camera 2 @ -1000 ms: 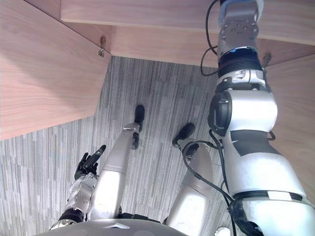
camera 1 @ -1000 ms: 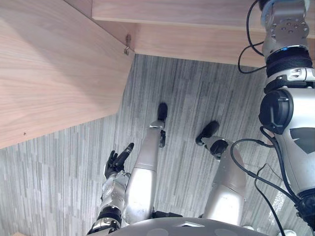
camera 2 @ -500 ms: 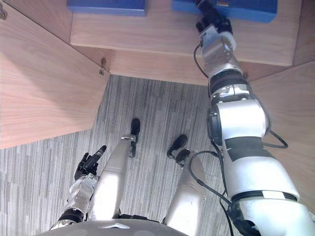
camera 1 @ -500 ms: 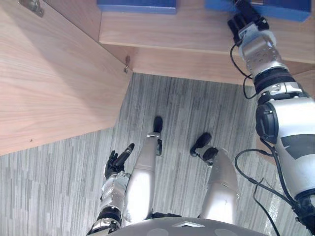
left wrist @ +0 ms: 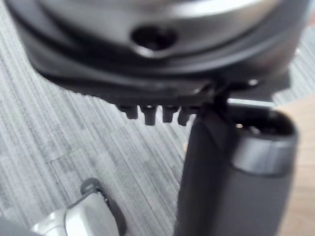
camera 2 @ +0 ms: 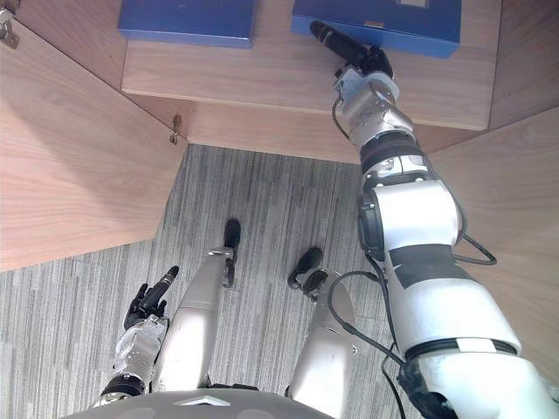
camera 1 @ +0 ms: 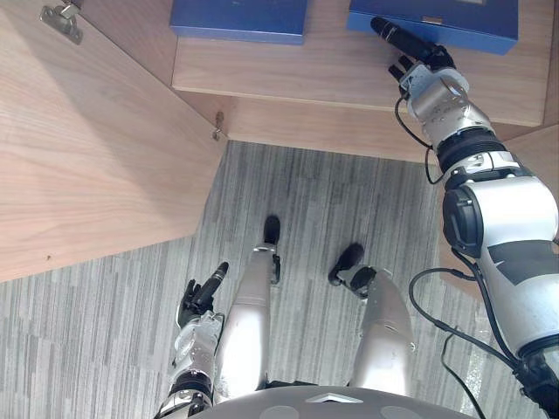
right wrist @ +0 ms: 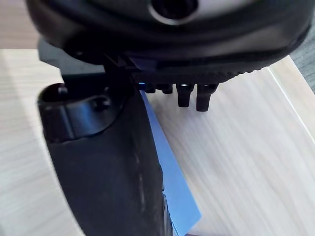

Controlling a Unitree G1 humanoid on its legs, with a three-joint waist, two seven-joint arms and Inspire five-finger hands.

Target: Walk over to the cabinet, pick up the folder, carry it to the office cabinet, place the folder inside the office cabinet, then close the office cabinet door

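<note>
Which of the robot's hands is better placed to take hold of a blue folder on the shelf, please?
The right: the right hand is stretched onto the shelf, fingers straight, at the right-hand blue folder, while the left hand hangs low over the floor.

Right hand [camera 1: 417, 59] at the right blue folder [camera 1: 458, 24]; left hand [camera 1: 196, 301] low.

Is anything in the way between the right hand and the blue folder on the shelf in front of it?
Nothing visible. The right hand is at the near edge of the right blue folder on the cabinet shelf; the other blue folder lies apart, to its left.
</note>
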